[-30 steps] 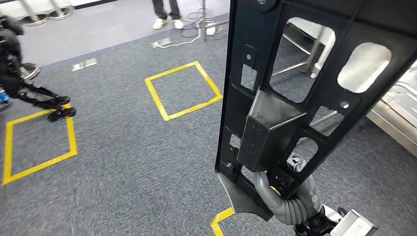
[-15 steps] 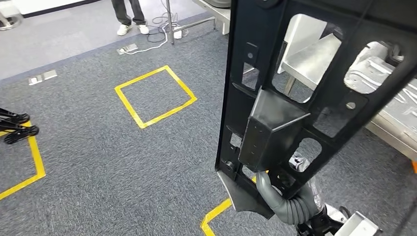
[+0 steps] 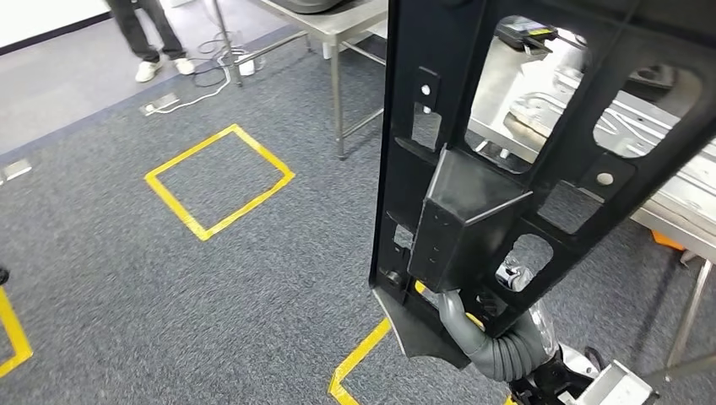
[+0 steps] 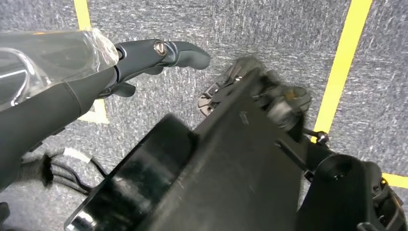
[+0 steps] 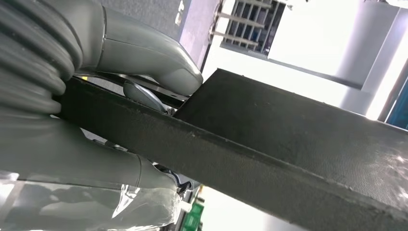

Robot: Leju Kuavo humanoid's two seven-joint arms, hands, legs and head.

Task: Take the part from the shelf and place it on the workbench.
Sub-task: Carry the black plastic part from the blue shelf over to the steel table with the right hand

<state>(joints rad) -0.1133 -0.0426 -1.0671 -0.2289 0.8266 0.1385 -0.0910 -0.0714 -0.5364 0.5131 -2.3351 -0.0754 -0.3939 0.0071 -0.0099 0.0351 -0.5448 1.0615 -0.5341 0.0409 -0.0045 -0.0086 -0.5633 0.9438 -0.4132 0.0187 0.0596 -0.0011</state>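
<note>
The whole view has been swung toward the steel counter (image 3: pixel 355 21). The tall black part (image 3: pixel 473 211) is gripped low by the right hand (image 3: pixel 494 342), so it could be tipped into the counter. The left hand (image 4: pixel 159 55) is held with fingers apart, holding nothing.

floor: grey carpet (image 3: pixel 169 278); yellow tape squares (image 3: pixel 218 180); steel table (image 3: pixel 338 25)

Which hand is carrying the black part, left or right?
The right hand: it grips the black frame part at its lower end. The left hand hangs beside it, holding nothing.

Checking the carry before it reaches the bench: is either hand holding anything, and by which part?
The right hand grips the black frame part at its lower end. The left hand holds nothing.
</note>
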